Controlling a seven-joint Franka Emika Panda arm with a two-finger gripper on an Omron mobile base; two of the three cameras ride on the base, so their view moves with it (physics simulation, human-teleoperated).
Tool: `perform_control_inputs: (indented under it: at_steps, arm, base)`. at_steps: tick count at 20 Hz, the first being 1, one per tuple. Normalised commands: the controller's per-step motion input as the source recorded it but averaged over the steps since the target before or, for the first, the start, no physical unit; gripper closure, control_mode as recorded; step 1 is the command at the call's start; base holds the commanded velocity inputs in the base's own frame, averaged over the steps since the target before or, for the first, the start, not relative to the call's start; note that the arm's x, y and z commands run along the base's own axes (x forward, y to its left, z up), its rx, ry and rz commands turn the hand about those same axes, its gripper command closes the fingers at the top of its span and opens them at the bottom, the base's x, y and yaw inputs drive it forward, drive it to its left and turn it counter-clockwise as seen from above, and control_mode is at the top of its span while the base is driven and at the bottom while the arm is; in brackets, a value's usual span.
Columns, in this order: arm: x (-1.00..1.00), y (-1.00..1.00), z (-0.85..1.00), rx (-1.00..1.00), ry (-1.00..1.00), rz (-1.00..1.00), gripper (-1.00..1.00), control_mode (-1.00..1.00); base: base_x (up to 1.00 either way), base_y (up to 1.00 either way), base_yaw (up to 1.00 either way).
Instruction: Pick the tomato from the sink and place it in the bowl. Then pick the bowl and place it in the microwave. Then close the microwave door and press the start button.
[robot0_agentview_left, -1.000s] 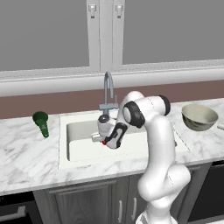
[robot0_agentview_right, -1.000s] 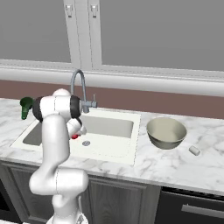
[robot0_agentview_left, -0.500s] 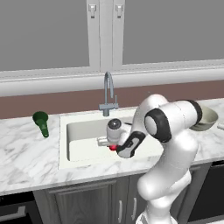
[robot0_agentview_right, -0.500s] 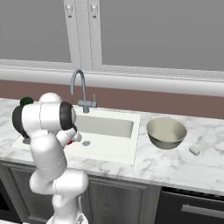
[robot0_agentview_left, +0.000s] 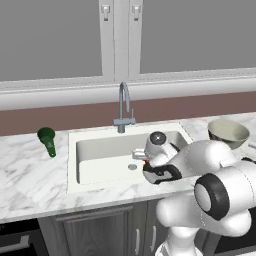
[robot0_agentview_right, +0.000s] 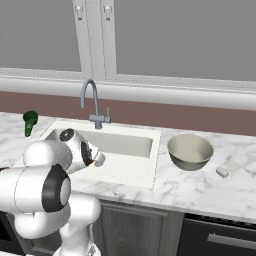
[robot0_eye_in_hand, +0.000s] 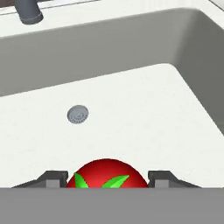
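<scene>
Swinging rightward since the earlier frame, the end effector (robot0_eye_in_hand: 107, 183) is pinching the small red tomato (robot0_eye_in_hand: 107, 174); it should be lifting clear of the off-white sink (robot0_eye_in_hand: 144, 100) before crossing to the cream bowl (robot0_agentview_left: 228, 133).

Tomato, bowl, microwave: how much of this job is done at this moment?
Done: the end effector grips the tomato between its fingertips above the sink floor. In hand: carrying it toward the bowl, which sits empty on the counter right of the sink. Left: dropping it in, loading the microwave, shutting the door, pressing start.
</scene>
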Motion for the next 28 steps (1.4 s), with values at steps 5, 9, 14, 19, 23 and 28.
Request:
perform_control_inputs:
  at_steps: [5,9,14,19,23,28]
  arm:
    - [0.0,-0.8,1.0,0.01,0.03,-0.13,1.0,-1.0]
    - [-0.12,-0.82,1.0,0.03,0.03,-0.14,1.0,-1.0]
    - [-0.42,-0.98,0.95,0.03,-0.01,-0.07,1.0,-1.0]
    - [-0.23,-1.0,0.66,0.02,-0.06,-0.01,1.0,-1.0]
    - [-0.01,-1.0,0.06,0.07,0.0,0.0,1.0,-1.0]
    - [0.01,-1.0,-0.02,0.06,0.02,0.0,1.0,-1.0]
  base:
    - [0.0,0.0,0.0]
    - [0.0,0.0,0.0]
    - [0.0,0.0,0.0]
    - [0.0,0.0,0.0]
    - [0.0,0.0,0.0]
    - [0.0,0.0,0.0]
